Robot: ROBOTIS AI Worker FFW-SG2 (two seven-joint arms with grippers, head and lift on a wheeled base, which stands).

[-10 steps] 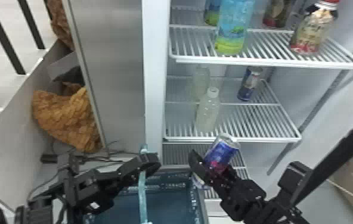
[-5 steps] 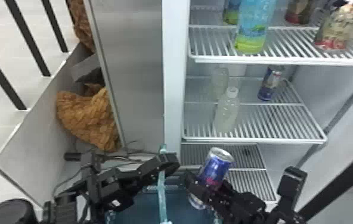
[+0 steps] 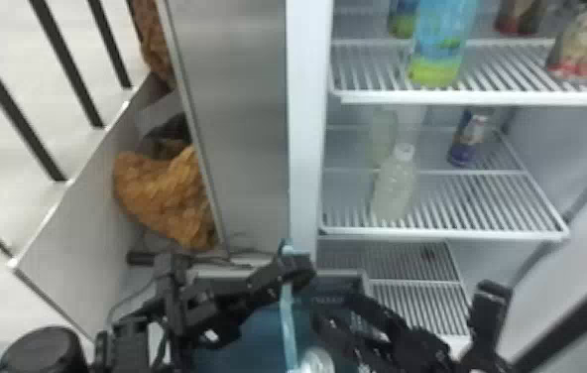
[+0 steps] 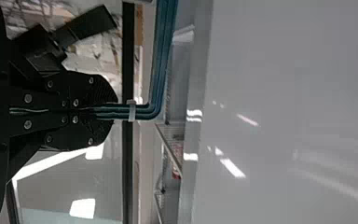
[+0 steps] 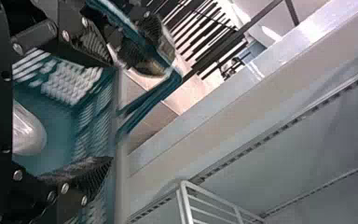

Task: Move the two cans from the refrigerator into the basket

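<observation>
In the head view my left gripper (image 3: 297,270) is shut on the blue handle (image 3: 287,317) of the basket (image 3: 258,332). The left wrist view has that gripper (image 4: 114,112) clamped on the handle (image 4: 157,70). My right gripper (image 3: 339,310) is over the basket's right part, one can's silver end (image 3: 317,361) below it. In the right wrist view the right gripper (image 5: 112,112) stands open, its fingers wide apart, with the can (image 5: 28,130) inside the basket (image 5: 58,112). The other can (image 3: 466,139) is upright at the back of the middle refrigerator shelf.
Two pale bottles (image 3: 394,188) stand left of the can on the middle shelf (image 3: 481,203). Larger bottles (image 3: 441,44) occupy the upper shelf (image 3: 486,96). The refrigerator's side edge (image 3: 302,124) rises behind the left gripper. A brown bundle (image 3: 168,198) is farther left.
The right gripper has moved left and down over the basket with the can, then opened and let it go. The head view has shifted, moving the refrigerator rightward in it.
</observation>
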